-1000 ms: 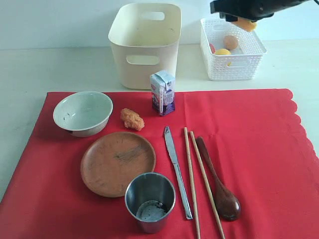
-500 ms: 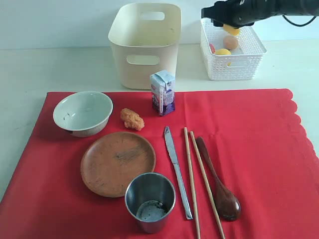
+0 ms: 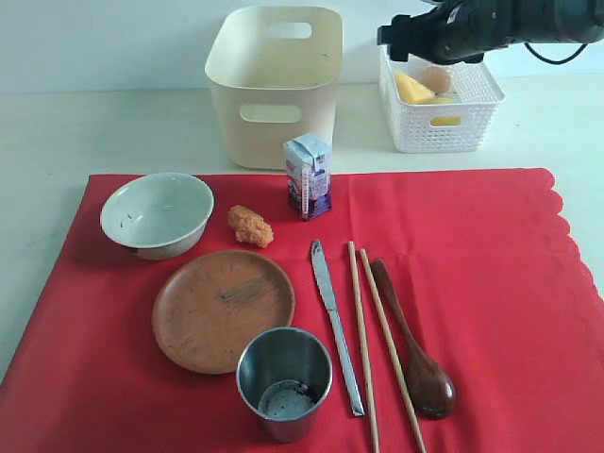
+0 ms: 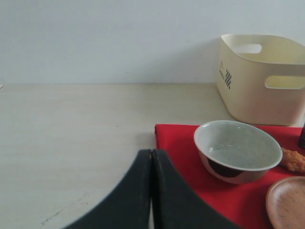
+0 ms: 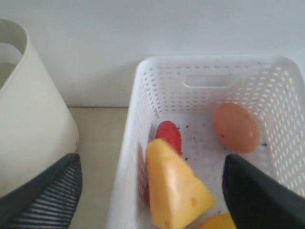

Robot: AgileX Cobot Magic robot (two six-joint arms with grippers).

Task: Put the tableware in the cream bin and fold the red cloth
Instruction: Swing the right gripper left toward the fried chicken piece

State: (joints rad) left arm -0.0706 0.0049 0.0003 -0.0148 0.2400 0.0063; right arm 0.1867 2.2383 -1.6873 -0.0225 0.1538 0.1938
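Note:
On the red cloth (image 3: 491, 274) lie a pale bowl (image 3: 157, 213), a brown plate (image 3: 223, 309), a steel cup (image 3: 284, 380), a silver knife (image 3: 335, 324), wooden chopsticks (image 3: 376, 344) and a dark wooden spoon (image 3: 415, 344). The cream bin (image 3: 275, 83) stands behind the cloth. My right gripper (image 3: 425, 42) hovers open over the white lattice basket (image 3: 442, 94); a yellow cheese wedge (image 5: 176, 186) lies loose between its fingers inside the basket. My left gripper (image 4: 151, 157) is shut and empty, left of the bowl (image 4: 237, 150); it is out of the exterior view.
A milk carton (image 3: 309, 176) and a fried nugget (image 3: 250, 226) sit on the cloth near the bin. The basket also holds an egg (image 5: 236, 127), a red item (image 5: 167, 135) and another yellow piece (image 5: 217, 223). Bare table lies left of the cloth.
My right gripper moved left and down over the basket and opened; the cheese wedge it carried now lies in the basket. The left gripper and tableware have not moved.

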